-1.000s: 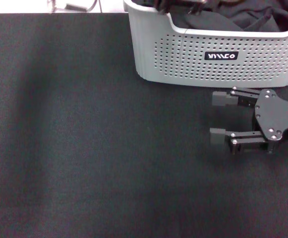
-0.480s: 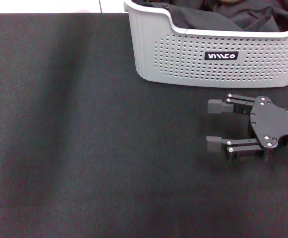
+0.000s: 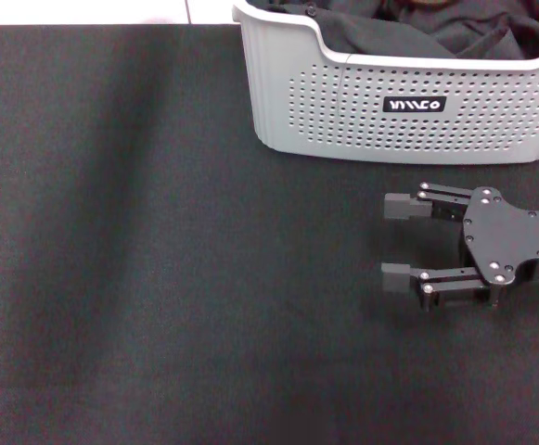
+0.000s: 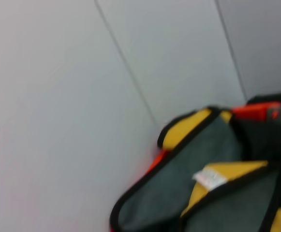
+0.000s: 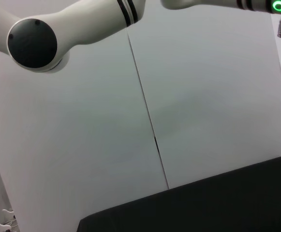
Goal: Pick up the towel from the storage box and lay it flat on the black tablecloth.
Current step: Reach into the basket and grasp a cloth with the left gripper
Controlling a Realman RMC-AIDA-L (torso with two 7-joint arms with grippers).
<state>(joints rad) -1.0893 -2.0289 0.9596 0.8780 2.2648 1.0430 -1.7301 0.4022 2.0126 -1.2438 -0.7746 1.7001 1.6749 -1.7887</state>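
item: my right claw [image 3: 396, 241], jaws wide, low over the matte black tablecloth [image 3: 158, 278], just before the perforated grey plastic storage box [image 3: 362, 120]. left claw unseen; yellow-and-grey plush towel [image 4: 203, 193] hangs close by it, grip undetermined. advice: carry clear of box, spread flat.

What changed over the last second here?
The right gripper, jaws open and empty, slid slightly down and leftward over the black tablecloth, away from the storage box. The dark gripper parts at the box's rim left view. Box and cloth stayed put.
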